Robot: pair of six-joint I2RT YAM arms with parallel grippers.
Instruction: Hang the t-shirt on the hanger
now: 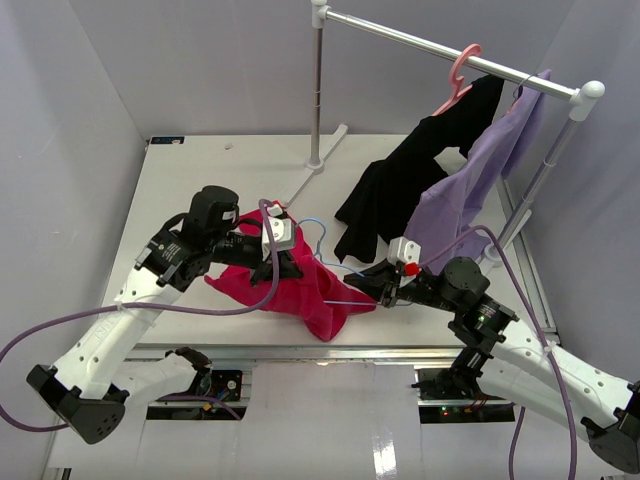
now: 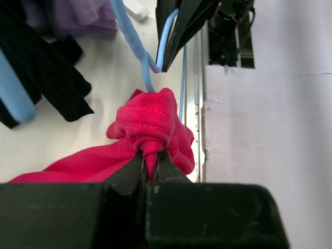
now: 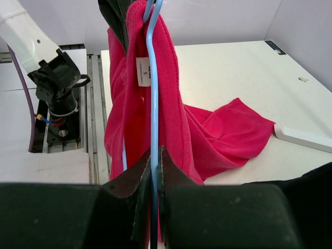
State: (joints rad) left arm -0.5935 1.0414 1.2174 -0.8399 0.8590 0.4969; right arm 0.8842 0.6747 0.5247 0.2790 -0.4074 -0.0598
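The red t-shirt [image 1: 300, 295] lies bunched at the table's near middle, partly lifted between both arms. My left gripper [image 1: 288, 266] is shut on a pinched fold of its hem [image 2: 149, 129], the jaws closed tight round the cloth [image 2: 151, 158]. The thin light-blue hanger [image 1: 318, 228] runs through the shirt. My right gripper [image 1: 377, 290] is shut on the hanger's wire [image 3: 153, 104], its jaws meeting on the wire [image 3: 154, 162]. In the right wrist view the t-shirt [image 3: 171, 104] drapes over the wire with its neck label showing. The hanger [image 2: 136, 44] curves just above the held fold.
A clothes rail [image 1: 450, 52] stands at the back right with a pink hanger [image 1: 458, 75], a black garment [image 1: 400, 185] and a lavender garment [image 1: 470, 185] hanging down to the table. Its white foot [image 3: 303, 137] lies near the shirt. The table's near edge [image 1: 330, 352] has metal rails.
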